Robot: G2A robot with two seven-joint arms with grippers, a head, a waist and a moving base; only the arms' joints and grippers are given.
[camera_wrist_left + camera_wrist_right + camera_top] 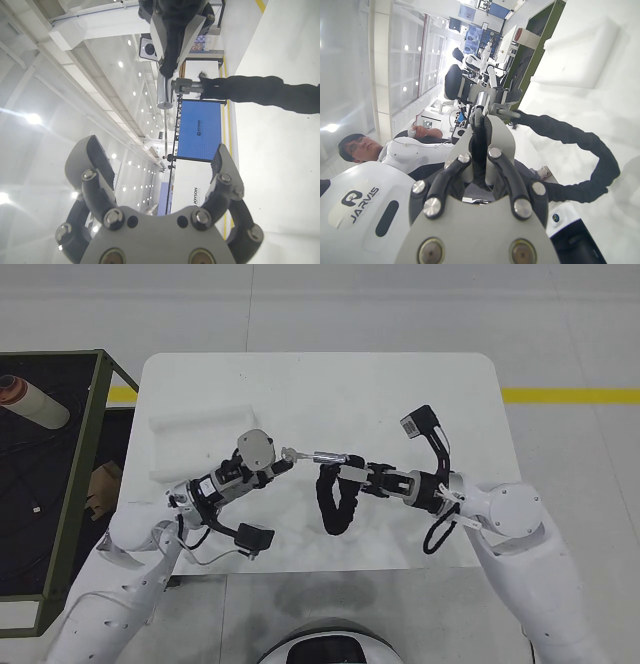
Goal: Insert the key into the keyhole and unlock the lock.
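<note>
- The cable lock (328,458) was held over the middle of the white table (420,394), its silver cylinder (163,90) lying between the two grippers.
- Its black fabric-sleeved cable (590,147) curved out from a metal fitting beside the cylinder and looped back toward the right arm. Whether the loop rested on the tabletop could not be told.
- A thin silver piece, apparently the key (291,452), stuck out of the cylinder's free end and pointed at the left gripper. How deep it sat in the keyhole could not be made out.
- The right gripper (480,120) was clamped tight on the sleeved end of the cable lock just behind the cylinder, with black fabric squeezed between its fingers (460,147).
- The left gripper (157,147) sat just beside the key's outer end with its jaws spread wide and its ribbed pads (100,160) gripping nothing.
- A white foam block (200,429) lay on the table on the left arm's side, well apart from the lock.
- Beyond that table edge stood a green-framed cart (92,444) with a pale roll (35,404) lying on it.
</note>
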